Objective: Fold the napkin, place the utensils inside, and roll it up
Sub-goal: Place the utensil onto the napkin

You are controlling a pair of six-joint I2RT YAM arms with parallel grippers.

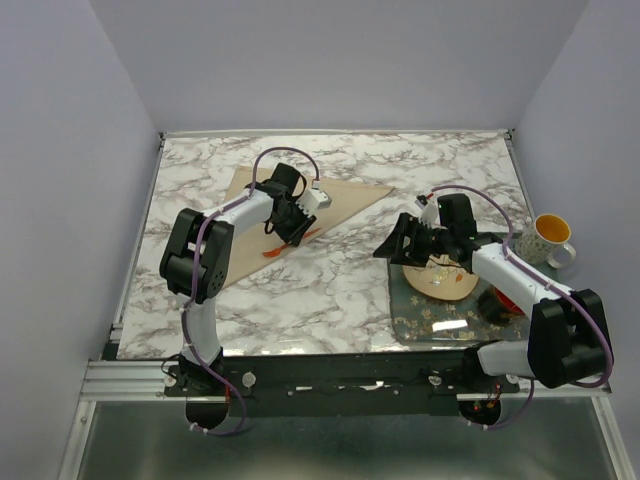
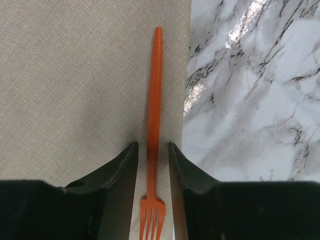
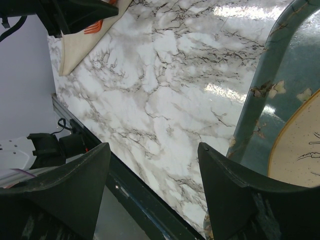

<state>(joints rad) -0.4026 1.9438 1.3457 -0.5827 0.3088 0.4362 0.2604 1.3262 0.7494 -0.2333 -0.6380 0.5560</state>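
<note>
napkin [image 1: 350,195] lies folded into a triangle on the left of the marble worktop [image 1: 340,280]. the orange fork [image 2: 154,115] lies flat on it, just inside one edge. left claw [image 2: 152,145] straddles the fork's handle, slightly parted, with cloth showing either side. right claw [image 3: 152,150] hangs spread wide, gripping nothing, over the rim of the tray [image 3: 260,115] that carries the plate [image 3: 300,145].

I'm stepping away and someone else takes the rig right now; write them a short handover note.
Left gripper: open, straddling the orange fork handle without pinching it.
Right gripper: open, empty, above the tray edge beside the plate.
Things: the fork lies on the napkin near its edge; the napkin looks folded into a triangle.
Done: fold, fork placed.
Left: roll up the napkin.
</note>
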